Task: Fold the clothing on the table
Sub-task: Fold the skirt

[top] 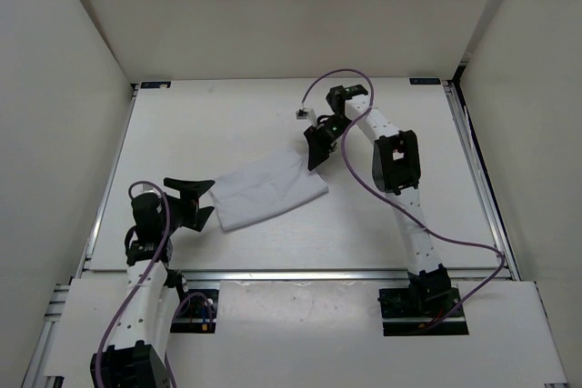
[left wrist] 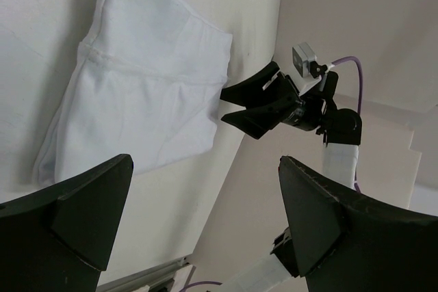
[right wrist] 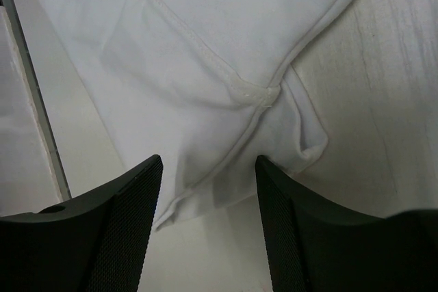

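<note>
The clothing (top: 270,193) lies partly folded mid-bench (top: 227,115). The right gripper (top: 316,159) hangs parted over its far right corner, apparently not yet pinching, placed to lift it. The left gripper (top: 204,202) sits spread wide beside its left edge.

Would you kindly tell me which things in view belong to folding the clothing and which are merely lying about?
Belongs to the job:
- the plain white, thin fabric clothing
- the flat off-white matte table it lies on

Just there:
- the purple cables on the arms
- the white upright walls
- the metal rails edging the table
</note>
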